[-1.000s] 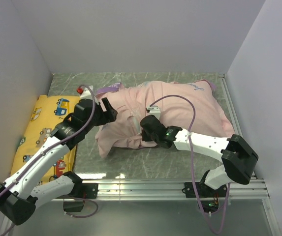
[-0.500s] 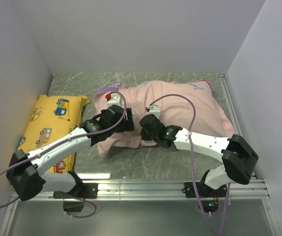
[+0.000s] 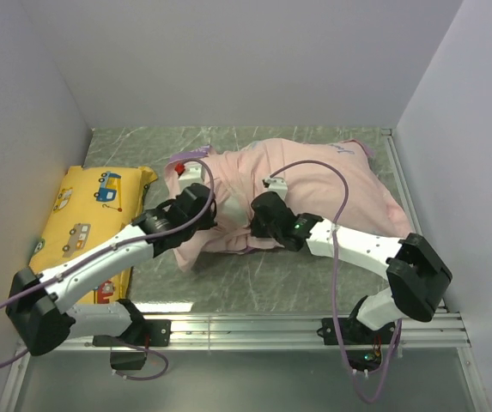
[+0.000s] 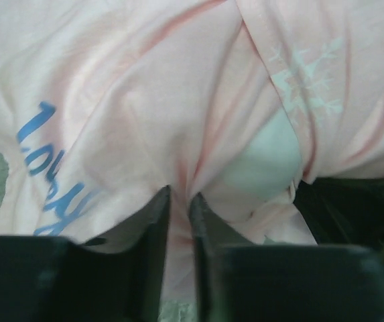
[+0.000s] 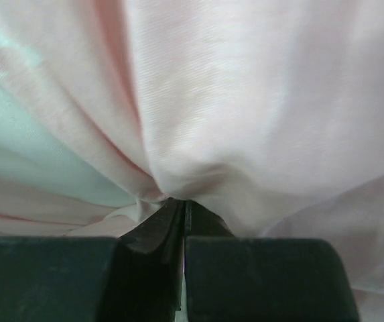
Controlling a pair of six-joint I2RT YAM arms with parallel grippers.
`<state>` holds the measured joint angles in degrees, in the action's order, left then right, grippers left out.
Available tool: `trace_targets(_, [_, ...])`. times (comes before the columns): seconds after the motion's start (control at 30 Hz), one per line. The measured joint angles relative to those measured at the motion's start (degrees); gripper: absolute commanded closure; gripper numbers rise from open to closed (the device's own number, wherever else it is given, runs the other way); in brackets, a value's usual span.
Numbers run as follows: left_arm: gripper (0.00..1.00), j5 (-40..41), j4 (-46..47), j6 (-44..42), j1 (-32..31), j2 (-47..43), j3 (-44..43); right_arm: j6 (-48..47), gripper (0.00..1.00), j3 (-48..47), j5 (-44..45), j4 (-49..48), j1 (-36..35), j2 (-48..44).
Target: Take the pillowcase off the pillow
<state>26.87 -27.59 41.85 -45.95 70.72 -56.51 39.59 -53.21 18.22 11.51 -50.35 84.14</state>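
Observation:
The pillowcase lies pale pink side out across the back of the table, bunched at its left end. My left gripper sits at that end. In the left wrist view it is nearly shut just above a fold of the pink pillowcase, with no fabric between the fingers. The right gripper is just to its right, shut on a gathered pinch of pillowcase at its tips. A white patch of the pillow shows through a gap in the cloth.
A yellow pillow with cartoon vehicles lies along the left wall. A metal rail runs across the near edge by the arm bases. Grey walls close in the left, back and right sides.
The left arm moved slightly right and down over the pillowcase's left end, and its jaws closed most of the way. The right gripper kept its grip and shifted slightly.

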Motion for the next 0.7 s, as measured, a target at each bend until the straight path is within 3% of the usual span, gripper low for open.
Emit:
trace_targets(0.13, [0.98, -0.1, -2.3, 0.4, 1.4, -5.4, 0.2, 0.5, 1.0, 0.8, -1.8, -1.5, 2.8, -0.1])
trace_targets(0.23, [0.99, -0.6, -3.6, 0.7, 5.9, -10.4, 2.1, 1.7, 1.0, 3.0, -3.0, -3.2, 5.7, -0.9])
trace_targets(0.4, [1.0, -6.6, -3.7, 0.4, 19.7, -20.3, 8.8, 3.8, 1.0, 8.7, -4.4, -6.6, 10.4, -4.7])
trace_targets(0.43, [0.93, -8.3, -4.0, 0.0, 22.6, -22.3, 10.1, 3.9, 1.0, 9.4, -4.3, -6.7, 10.7, -5.4])
trace_targets(0.53, [0.67, -12.3, -3.1, -1.0, 22.3, -22.9, 10.2, 4.0, 1.0, 9.8, -4.4, -7.5, 10.7, -5.9])
trace_targets(0.6, [0.59, -13.0, -2.9, -1.0, 20.3, -21.5, 9.4, 4.1, 1.0, 9.8, -4.3, -8.0, 9.9, -5.8])
trace_targets(0.7, [0.4, -9.9, -3.1, -0.4, 11.2, -16.5, 5.9, 4.1, 1.0, 9.7, -3.5, -8.5, 8.2, -5.2])
